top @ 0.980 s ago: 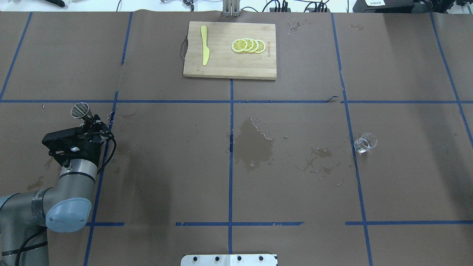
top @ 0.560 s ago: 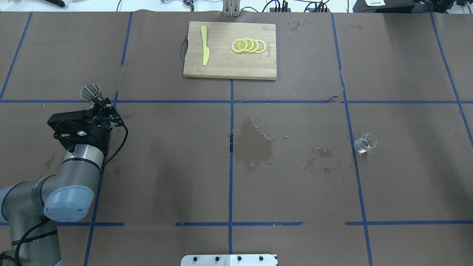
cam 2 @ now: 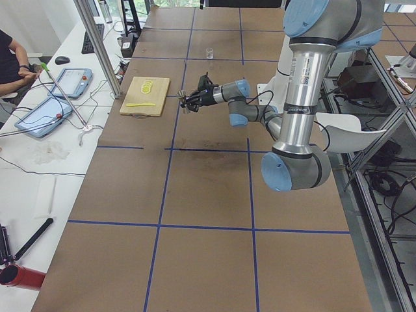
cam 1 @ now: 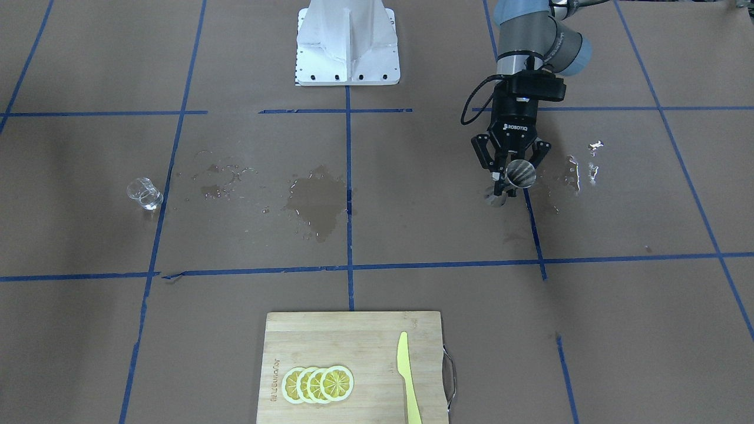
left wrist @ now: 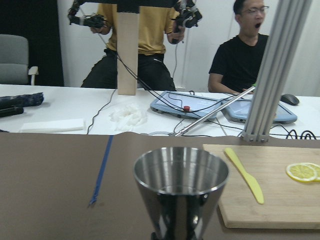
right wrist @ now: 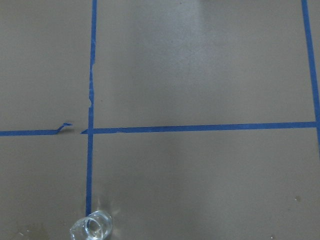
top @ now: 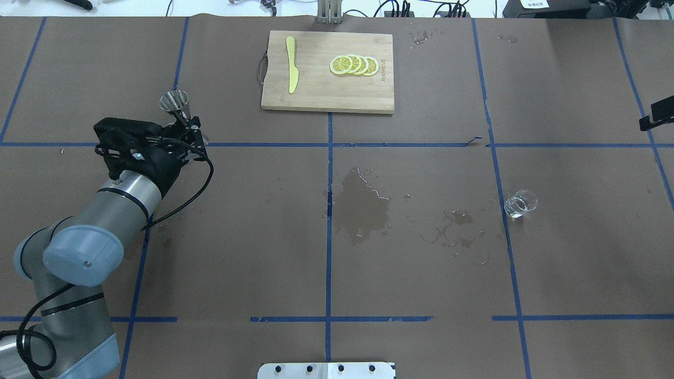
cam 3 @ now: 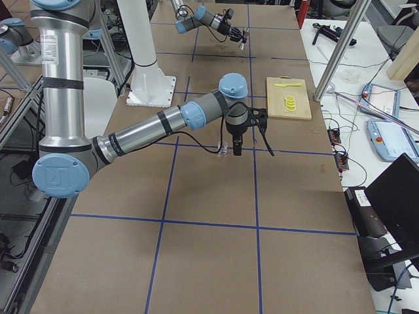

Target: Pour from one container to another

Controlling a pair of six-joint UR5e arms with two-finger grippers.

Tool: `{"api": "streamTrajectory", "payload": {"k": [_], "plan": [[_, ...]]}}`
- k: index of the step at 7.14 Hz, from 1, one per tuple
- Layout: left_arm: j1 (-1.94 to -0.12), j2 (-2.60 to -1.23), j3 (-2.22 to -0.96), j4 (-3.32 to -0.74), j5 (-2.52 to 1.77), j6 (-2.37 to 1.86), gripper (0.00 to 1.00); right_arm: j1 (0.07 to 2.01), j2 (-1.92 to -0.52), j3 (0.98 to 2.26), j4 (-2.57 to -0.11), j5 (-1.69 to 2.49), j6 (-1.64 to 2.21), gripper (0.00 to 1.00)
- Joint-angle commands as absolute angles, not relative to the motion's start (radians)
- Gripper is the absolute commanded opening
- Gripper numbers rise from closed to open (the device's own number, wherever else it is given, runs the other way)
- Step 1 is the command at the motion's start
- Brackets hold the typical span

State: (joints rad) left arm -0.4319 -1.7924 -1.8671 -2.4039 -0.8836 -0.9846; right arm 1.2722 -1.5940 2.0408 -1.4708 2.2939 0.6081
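Note:
My left gripper (top: 185, 122) is shut on the small steel jigger (top: 174, 100), holding it by its narrow middle with the open mouth up, above the left part of the table. The left wrist view shows the jigger (left wrist: 181, 190) upright and close up. From the front, the jigger (cam 1: 520, 172) sits between the left gripper (cam 1: 510, 172) fingers. The clear glass cup (top: 520, 203) stands alone on the right side, also seen as the cup (cam 1: 144, 194) and the cup (right wrist: 91, 227). My right gripper (cam 3: 239, 140) hangs high over the table. I cannot tell its state.
A wooden cutting board (top: 316, 89) at the far middle carries lemon slices (top: 354, 65) and a yellow plastic knife (top: 291, 64). A wet puddle (top: 360, 205) and smaller splashes (top: 455, 231) mark the paper in the middle. People sit beyond the far edge.
My left gripper has carried the jigger away from the robot and to the right, toward the cutting board. A black part of the right arm has come in at the right edge.

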Motion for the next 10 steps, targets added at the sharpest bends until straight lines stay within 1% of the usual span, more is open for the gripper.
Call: {"api": "streamTrajectory", "payload": {"k": [1, 3, 4, 5, 6, 7, 8, 10], "plan": [[-0.437, -1.841, -1.859, -2.413, -1.004, -0.875, 0.00, 1.146, -1.594, 2.069, -1.376, 2.171, 0.734, 1.00], [-0.449, -1.874, -1.862, -2.434, -1.130, -0.802, 0.00, 1.031, -1.598, 2.141, -1.374, 2.067, 0.872, 1.00], [-0.446, -1.897, -1.830, -2.445, -1.131, -0.796, 0.00, 0.953, -1.598, 2.176, -1.359, 1.980, 0.965, 1.00], [-0.446, -1.939, -1.777, -2.447, -1.129, -0.796, 0.00, 0.886, -1.606, 2.180, -1.315, 1.901, 1.029, 1.00], [-0.446, -1.945, -1.769, -2.445, -1.131, -0.786, 0.00, 0.837, -1.652, 2.180, -1.216, 1.825, 1.093, 1.00], [-0.446, -1.945, -1.769, -2.445, -1.134, -0.754, 0.00, 0.787, -1.751, 2.178, -1.042, 1.748, 1.098, 1.00], [-0.446, -1.956, -1.767, -2.445, -1.159, -0.747, 0.00, 0.725, -1.776, 2.177, -0.990, 1.653, 1.100, 1.00], [-0.446, -1.960, -1.766, -2.445, -1.166, -0.747, 0.00, 0.567, -1.789, 2.166, -0.982, 1.373, 1.106, 0.99]]}}
